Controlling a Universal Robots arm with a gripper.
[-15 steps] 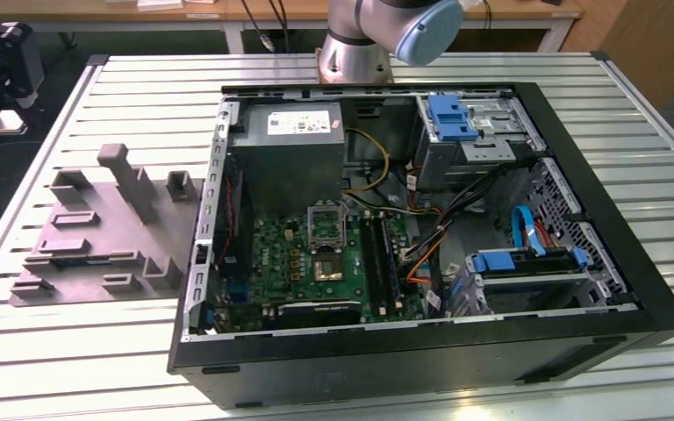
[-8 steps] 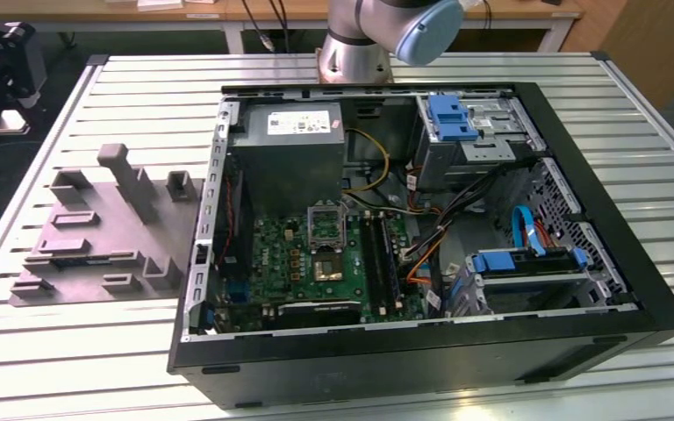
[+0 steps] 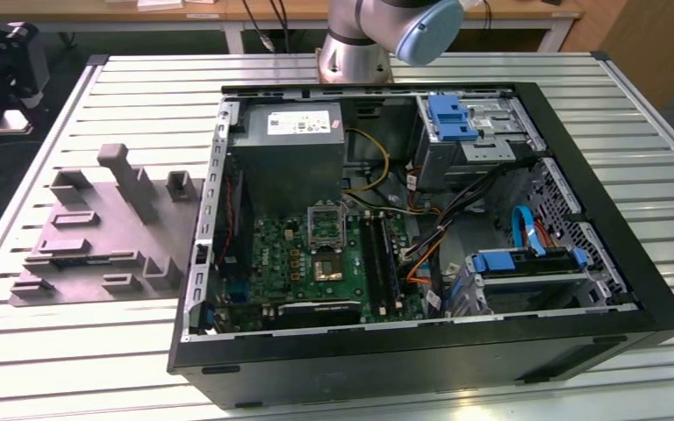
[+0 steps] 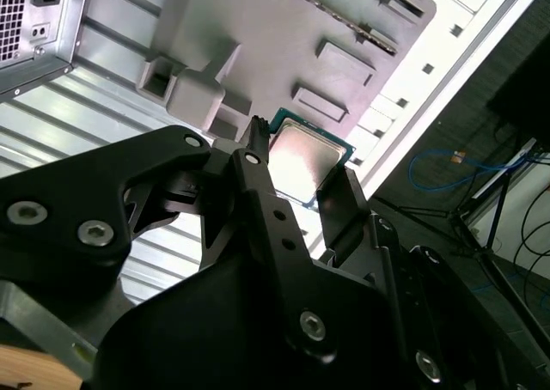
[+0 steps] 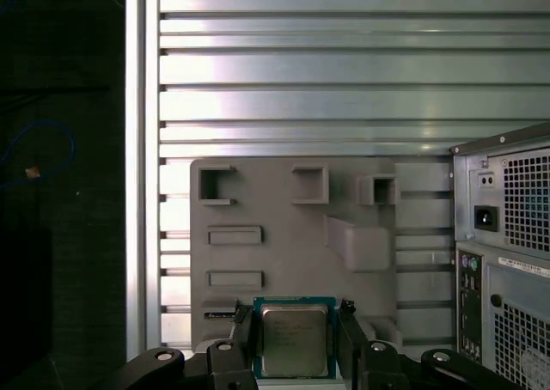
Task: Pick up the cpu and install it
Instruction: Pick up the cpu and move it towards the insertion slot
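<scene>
First wrist view shows the cpu (image 5: 294, 338), metal top facing the camera, clamped between the gripper's (image 5: 295, 314) two black fingers (image 5: 244, 332) at the edge of the grey tray (image 5: 284, 261). Just beside the tray lies the open computer case (image 3: 431, 361), holding a green motherboard (image 3: 296, 263), a grey power-supply box (image 3: 296, 153) and cables (image 3: 437, 219).

The slatted metal table (image 3: 80, 351) carried a grey plastic tray (image 3: 91, 272) toward the exterior view's left and an open computer case (image 3: 431, 364) just beside it, both resting flat.
</scene>
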